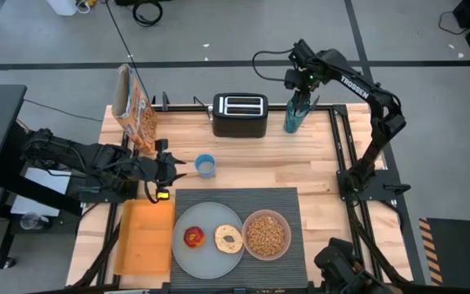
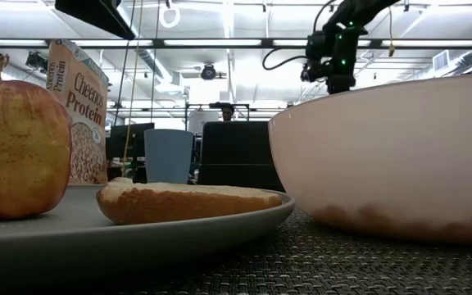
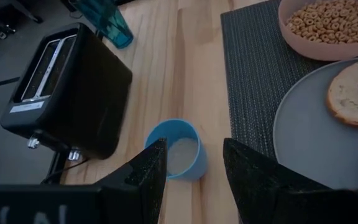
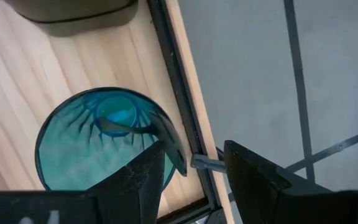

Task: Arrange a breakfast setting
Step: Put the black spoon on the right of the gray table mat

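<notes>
A dark grey placemat (image 1: 235,204) lies at the table's near edge. On it stand a pale grey plate (image 1: 178,249) with a red apple (image 1: 194,237) and a bagel half (image 1: 228,238), and a pink bowl (image 1: 266,234) of cereal. The orange cereal box (image 1: 133,106) stands at the far left. The spoon (image 4: 166,140) leans inside a teal glass (image 4: 73,149) at the far right, its handle over the rim. My right gripper (image 4: 194,152) is open above the glass, its fingers on either side of the handle's end. My left gripper (image 3: 194,149) is open, just left of a small blue cup (image 3: 179,152).
A black toaster (image 1: 240,115) stands at the far edge, left of the teal glass (image 1: 294,118). An orange board (image 1: 145,237) lies left of the placemat. The small blue cup (image 1: 206,166) stands between the toaster and the placemat. Bare wood shows right of the cup.
</notes>
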Robot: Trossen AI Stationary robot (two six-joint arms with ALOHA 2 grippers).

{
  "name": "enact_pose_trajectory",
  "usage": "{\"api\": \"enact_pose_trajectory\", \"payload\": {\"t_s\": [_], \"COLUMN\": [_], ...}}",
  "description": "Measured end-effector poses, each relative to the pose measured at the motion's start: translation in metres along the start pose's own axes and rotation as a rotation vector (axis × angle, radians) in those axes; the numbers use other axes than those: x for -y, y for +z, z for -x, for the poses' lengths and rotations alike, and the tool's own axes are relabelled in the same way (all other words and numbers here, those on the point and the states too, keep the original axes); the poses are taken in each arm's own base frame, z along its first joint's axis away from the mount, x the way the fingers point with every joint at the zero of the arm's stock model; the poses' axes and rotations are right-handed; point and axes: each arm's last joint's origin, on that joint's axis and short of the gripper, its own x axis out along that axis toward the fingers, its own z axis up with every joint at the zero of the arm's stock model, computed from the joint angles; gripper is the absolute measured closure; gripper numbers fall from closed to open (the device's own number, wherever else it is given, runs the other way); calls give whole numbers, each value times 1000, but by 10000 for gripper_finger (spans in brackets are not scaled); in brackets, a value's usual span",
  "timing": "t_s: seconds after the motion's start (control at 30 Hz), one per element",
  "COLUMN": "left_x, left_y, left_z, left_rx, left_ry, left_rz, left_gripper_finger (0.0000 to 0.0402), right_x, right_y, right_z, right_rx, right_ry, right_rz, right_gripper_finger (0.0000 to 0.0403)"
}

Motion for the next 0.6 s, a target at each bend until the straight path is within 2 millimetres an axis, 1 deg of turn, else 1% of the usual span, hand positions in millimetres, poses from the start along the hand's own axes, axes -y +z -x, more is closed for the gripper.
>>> {"api": "enact_pose_trajectory", "payload": {"t_s": [0.13,0.3,0.6], "left_x": [0,0,0], "left_y": [0,0,0], "left_z": [0,0,0], "left_rx": [0,0,0], "left_ry": [0,0,0], "left_rz": [-1,0,0], "left_gripper_finger": [235,235,235], "right_x": [-2,-4,-4], "right_y": [-1,-3,-2], "right_z": [-7,-17,-18], "right_rx": [3,-4,-2], "right_ry": [21,21,18], "right_rz": [17,25,26], "right_gripper_finger": [234,252,301]}}
